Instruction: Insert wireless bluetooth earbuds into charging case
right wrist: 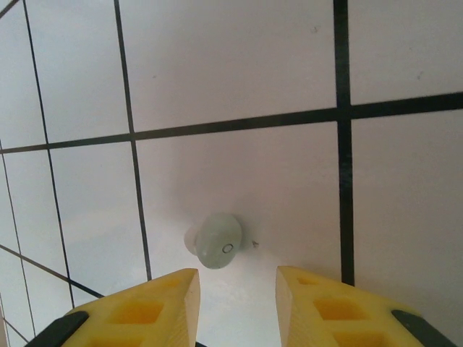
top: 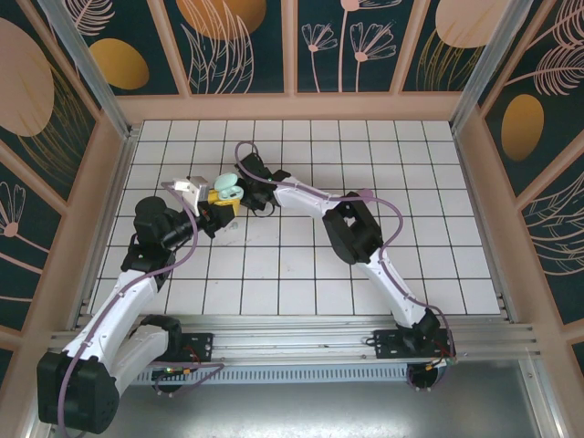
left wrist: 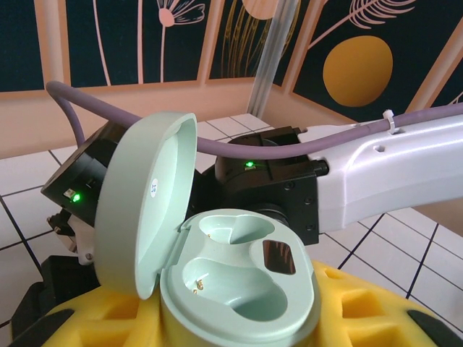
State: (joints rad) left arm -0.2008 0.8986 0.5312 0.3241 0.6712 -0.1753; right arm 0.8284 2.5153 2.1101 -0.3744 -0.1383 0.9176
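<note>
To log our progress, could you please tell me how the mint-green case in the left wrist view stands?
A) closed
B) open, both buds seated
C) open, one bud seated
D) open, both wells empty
D: the mint-green case has its lid raised and both wells bare, while a mint earbud lies on the tile ahead of the open right claw.
</note>
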